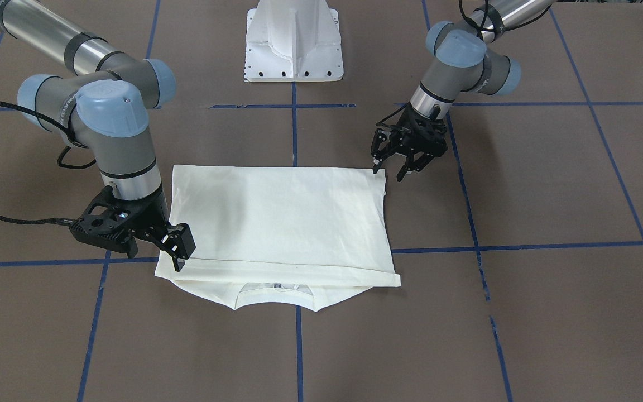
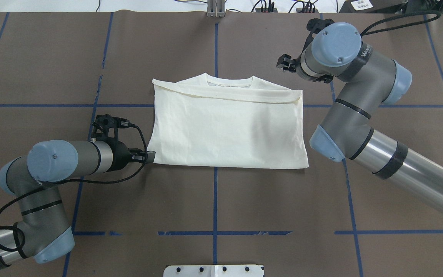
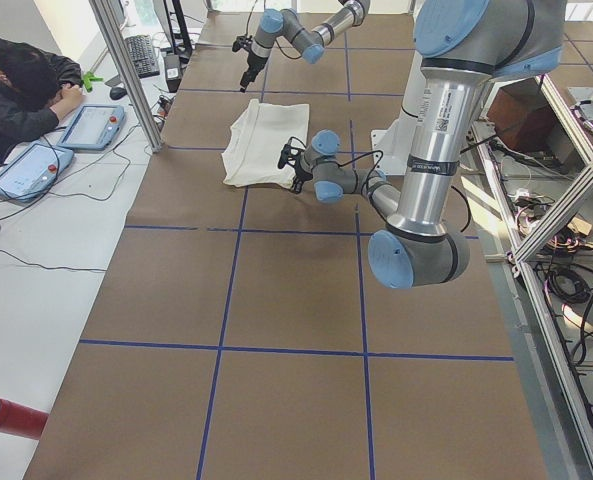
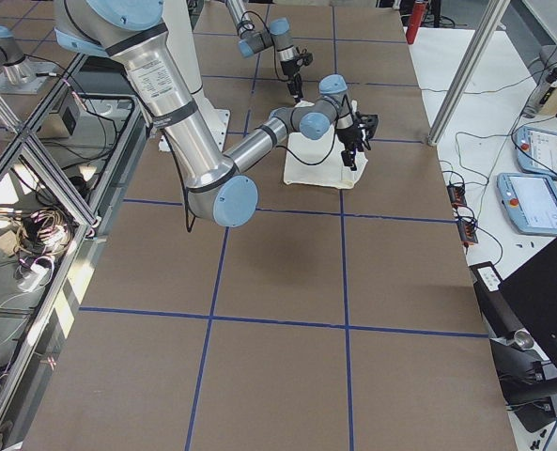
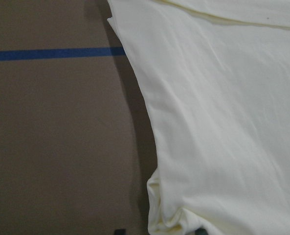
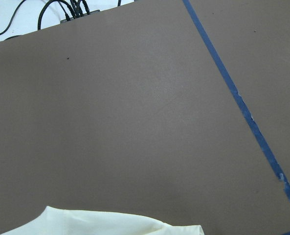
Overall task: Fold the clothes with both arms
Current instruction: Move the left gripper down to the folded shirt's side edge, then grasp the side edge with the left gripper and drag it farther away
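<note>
The cream shirt (image 1: 277,218) lies folded and flat on the brown table (image 1: 545,184), plain side up, spread between the two grippers. The left gripper (image 1: 389,169) sits low at the shirt's corner, its jaws apart, one fingertip on each side of the slightly puckered cloth edge. The right gripper (image 1: 178,258) points down over the opposite corner, beside the folded-over band. Its jaws are wide apart. The neckline (image 1: 277,287) peeks out just beyond that band.

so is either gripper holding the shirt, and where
Nothing looks held: the left gripper is open at a corner of the shirt, the right gripper raised clear of it.
</note>
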Available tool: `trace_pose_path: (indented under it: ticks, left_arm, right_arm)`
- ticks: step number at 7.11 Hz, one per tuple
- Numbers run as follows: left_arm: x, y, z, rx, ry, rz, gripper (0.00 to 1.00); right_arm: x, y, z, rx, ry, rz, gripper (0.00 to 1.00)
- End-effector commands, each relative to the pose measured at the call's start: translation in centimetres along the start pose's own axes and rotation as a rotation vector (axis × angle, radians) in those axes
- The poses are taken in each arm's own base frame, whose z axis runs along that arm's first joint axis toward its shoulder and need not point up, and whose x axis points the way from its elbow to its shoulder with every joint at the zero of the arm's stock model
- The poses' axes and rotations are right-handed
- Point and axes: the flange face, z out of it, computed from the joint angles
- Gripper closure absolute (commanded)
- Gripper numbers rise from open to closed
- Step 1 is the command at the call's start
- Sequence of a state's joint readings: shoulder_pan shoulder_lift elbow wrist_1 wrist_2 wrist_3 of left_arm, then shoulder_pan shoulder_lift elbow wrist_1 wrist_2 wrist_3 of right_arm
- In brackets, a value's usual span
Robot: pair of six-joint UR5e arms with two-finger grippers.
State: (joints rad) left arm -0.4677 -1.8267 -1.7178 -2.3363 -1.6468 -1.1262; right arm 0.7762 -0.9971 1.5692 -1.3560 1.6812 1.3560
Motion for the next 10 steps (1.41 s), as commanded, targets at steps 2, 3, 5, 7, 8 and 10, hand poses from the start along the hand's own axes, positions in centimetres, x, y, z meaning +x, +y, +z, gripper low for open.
trace_pose_path:
  ticks: [2,3,5,7,8,10]
  left_arm:
    - [0.5,0.4,0.5,-0.011,0.001,0.003,0.35]
    - [0.8,0.3,0.6,-0.010,0.003,0.001,0.42]
    - [1.3,0.1,1.5,-0.013,0.001,-0.001,0.72]
    - [1.5,-0.2,1.8,-0.009,0.001,0.004,1.00]
    - [1.1,-0.6,1.3,0.000,-0.001,0.002,1.00]
    - [-1.2,-3.4,0.4,0.038,-0.033,0.077,1.00]
  right_arm:
    - [0.0,0.0,0.0,0.000,0.000,0.000,0.00]
    - [0.1,0.0,0.1,-0.001,0.003,0.000,0.00]
    - [0.1,0.0,0.1,-0.001,0.003,-0.001,0.00]
    - [0.1,0.0,0.1,-0.001,0.003,-0.001,0.00]
    - [0.1,0.0,0.1,-0.001,0.003,-0.003,0.00]
    - [0.0,0.0,0.1,0.000,0.001,-0.006,0.00]
